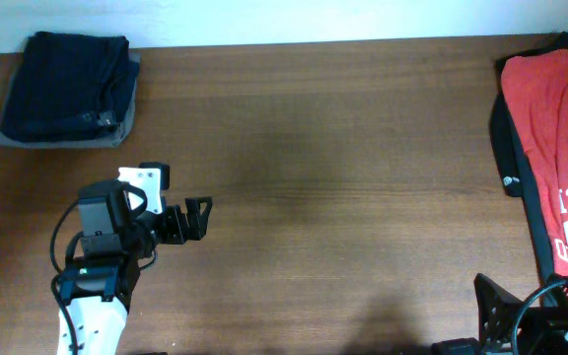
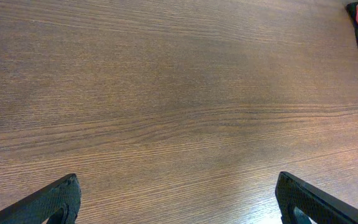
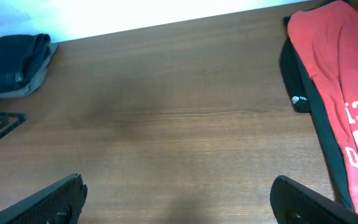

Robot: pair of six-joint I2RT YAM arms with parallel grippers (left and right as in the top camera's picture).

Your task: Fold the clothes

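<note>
Nearest, between 8 and 9 o'clock in the overhead view, the left gripper point(image 1: 203, 220) hangs low over the bare table point(image 1: 343, 148), jaws wide apart and holding nothing. The right gripper point(image 3: 178, 208) sits at 5 o'clock, likewise spread and empty. Neither touches cloth.

Farther out, at 3 o'clock, the tee point(image 1: 550, 128) lies over a dark cloth point(image 1: 506, 148) with a small white tag at its left edge. I cannot tell what garment that is, since most of it is covered.

Farthest, at 10 o'clock, the shorts point(image 1: 62, 84) lie folded into a compact block on top of the grey shorts point(image 1: 129, 116), near the table's far edge. By the look of it, the fold is done.

The risks, then, are of undoing it. The stack is not squared, as the grey shorts peek out at the right and bottom. A brush from the left arm, the closer one, could slide the top piece off or open its fold. The other hazard is a mix-up: the dark cloth could be taken for the shorts, and pulling it would drag the tee along.
</note>
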